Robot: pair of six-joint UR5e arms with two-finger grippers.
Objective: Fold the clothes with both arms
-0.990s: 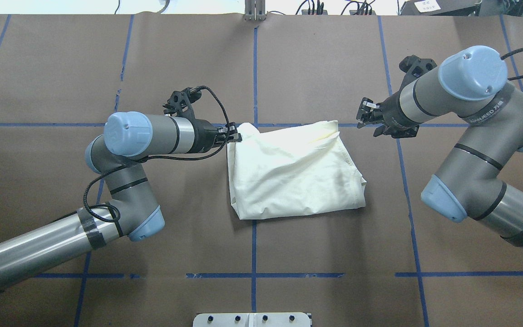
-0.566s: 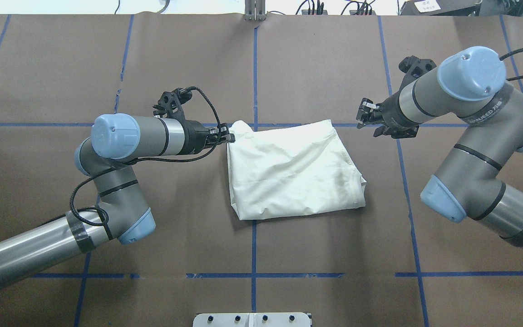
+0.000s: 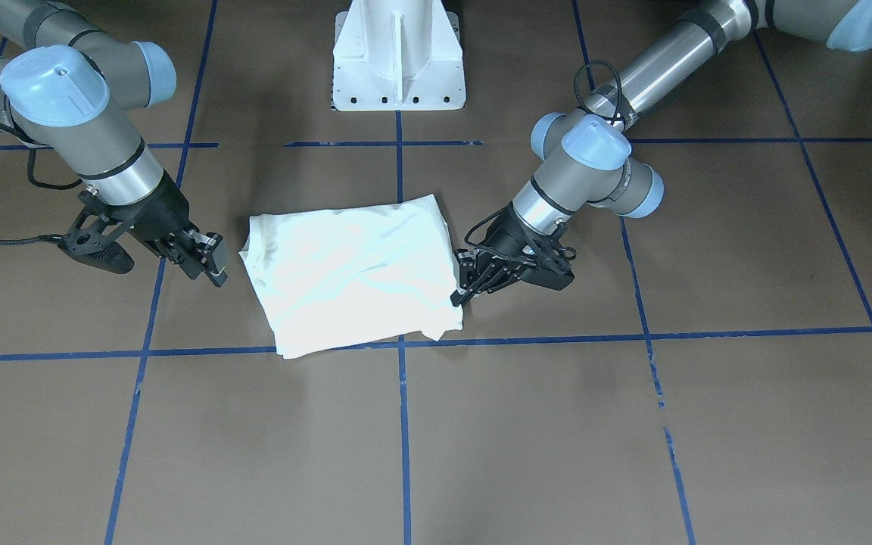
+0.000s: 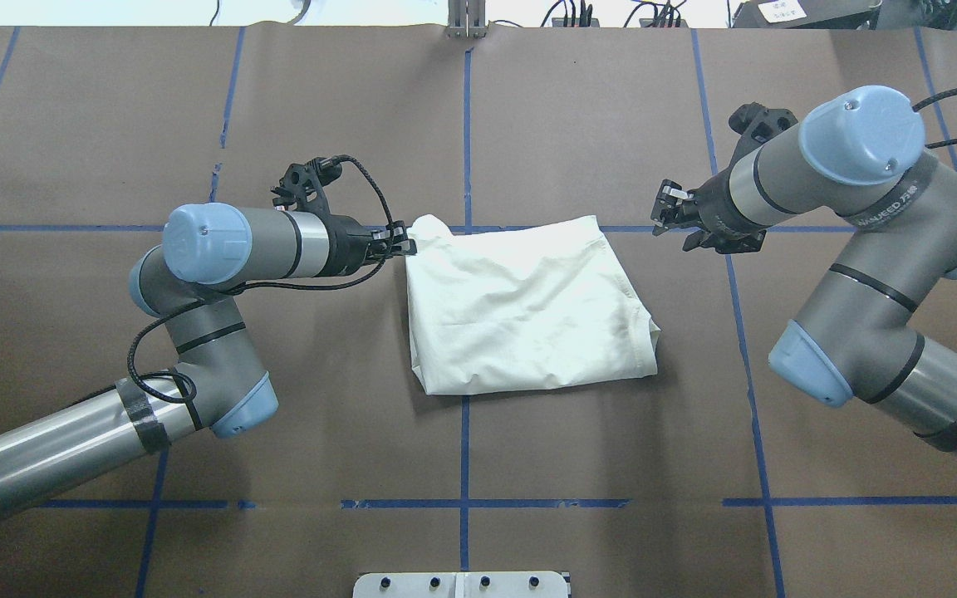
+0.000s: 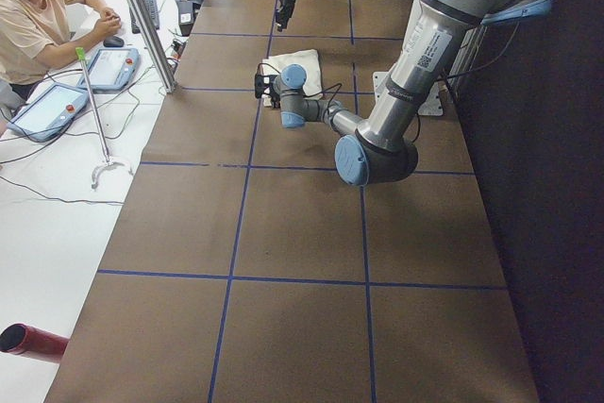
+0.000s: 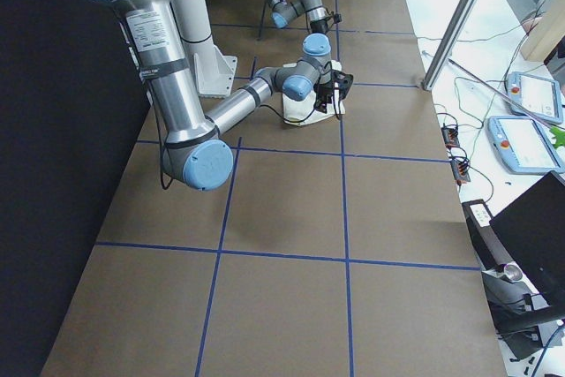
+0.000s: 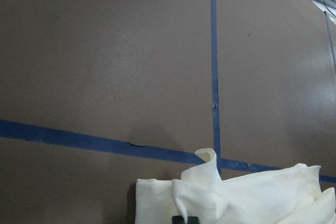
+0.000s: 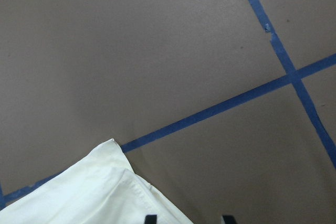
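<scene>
A white folded garment (image 4: 528,307) lies flat at the table's middle; it also shows in the front view (image 3: 345,272). My left gripper (image 4: 404,243) is shut on the garment's far-left corner, which is bunched up and slightly lifted in the left wrist view (image 7: 210,182). In the front view the left gripper (image 3: 460,294) is at the cloth's edge. My right gripper (image 4: 660,213) is open and empty, hovering just off the garment's far-right corner (image 8: 105,156). It also shows in the front view (image 3: 213,265).
The brown table surface (image 4: 578,124) is marked with blue tape lines (image 4: 466,124). The white pedestal base (image 3: 398,57) stands at the robot's side. An operator (image 5: 38,16) sits beyond the far edge with tablets (image 5: 113,63) and a metal post (image 5: 142,21).
My left arm has drawn back to the left with the corner in its grip. The whole garment has slid a little left and flattened. The right arm has not moved.
</scene>
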